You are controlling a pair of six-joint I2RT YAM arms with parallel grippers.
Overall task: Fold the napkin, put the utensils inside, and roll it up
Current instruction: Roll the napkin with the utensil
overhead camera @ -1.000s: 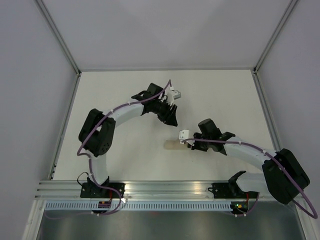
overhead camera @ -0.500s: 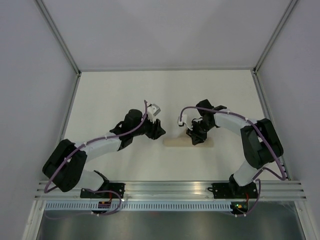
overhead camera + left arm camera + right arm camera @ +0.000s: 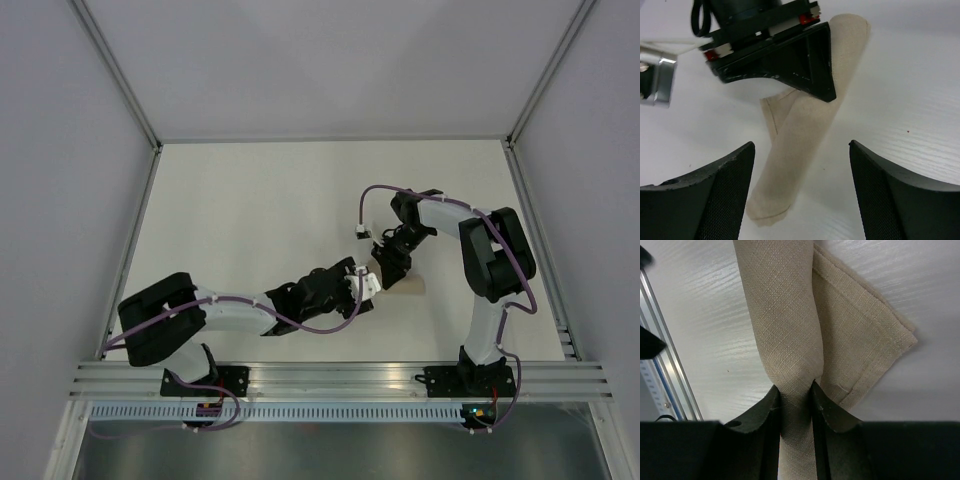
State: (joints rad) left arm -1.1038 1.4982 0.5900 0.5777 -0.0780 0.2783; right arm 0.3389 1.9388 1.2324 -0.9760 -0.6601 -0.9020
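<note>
White table point(image 3: 250, 200): carries the napkin point(image 3: 785, 315) right of centre, between both grippers. Napkin: tan woven cloth rolled into a tight tube, with one hemmed corner flap lying flat beside it. Right gripper point(image 3: 796, 390): fingers pinching the roll. Left gripper point(image 3: 799, 145): fingers spread wide, clear of the cloth.

One rolled tan napkin point(image 3: 790, 315), one white table point(image 3: 250, 200), two grippers: the left gripper point(image 3: 800, 195) and the right gripper point(image 3: 796, 400).

White tabletop point(image 3: 250, 200), pale grey walls point(image 3: 330, 60), aluminium rail point(image 3: 330, 372) along the near edge.
</note>
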